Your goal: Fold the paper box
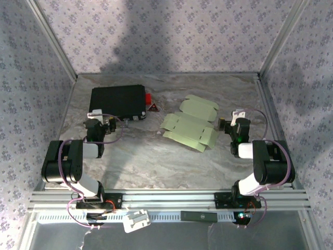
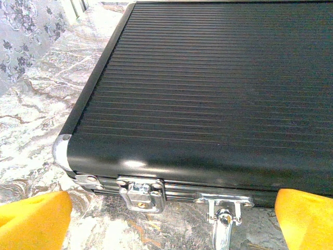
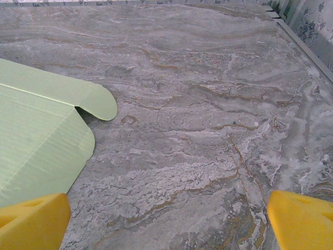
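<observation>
**Trainee:** Top view. Where does the paper box lie?

**Operator:** I see the paper box (image 1: pixel 190 125) as a pale green die-cut sheet, unfolded, flat on the marbled worktop (image 1: pixel 156 161). It lies just to the left of my right pincer (image 1: pixel 222 125), with its nearest flaps close to the fingertips. It is well apart from my left pincer (image 1: pixel 111 124), off to that pincer's right.

**Trainee:** Right wrist view. What is between the fingers?

**Operator:** The right pincer (image 3: pixel 166 221) stands wide, with bare worktop (image 3: pixel 208 104) between its two yellow pads (image 3: pixel 34 221). The paper box (image 3: pixel 41 140) lies ahead and to the left. One rounded flap reaches toward the middle and a broad panel runs down to the left pad. I cannot tell whether card and pad touch. Nothing is held.

**Trainee:** Left wrist view?

**Operator:** The left pincer (image 2: pixel 169 221) is also wide and holds nothing. Straight ahead of it, and close, lies a black case (image 2: pixel 208 94) with a ribbed lid. The case's near edge faces the pincer, with a metal latch (image 2: pixel 141 194) and a metal handle fitting (image 2: pixel 223 216) between the yellow pads (image 2: pixel 304 219).

**Trainee:** And the case seen from above?

**Operator:** The black case (image 1: pixel 117 101) lies flat just beyond the left pincer, and to the far left of the right one.
</observation>
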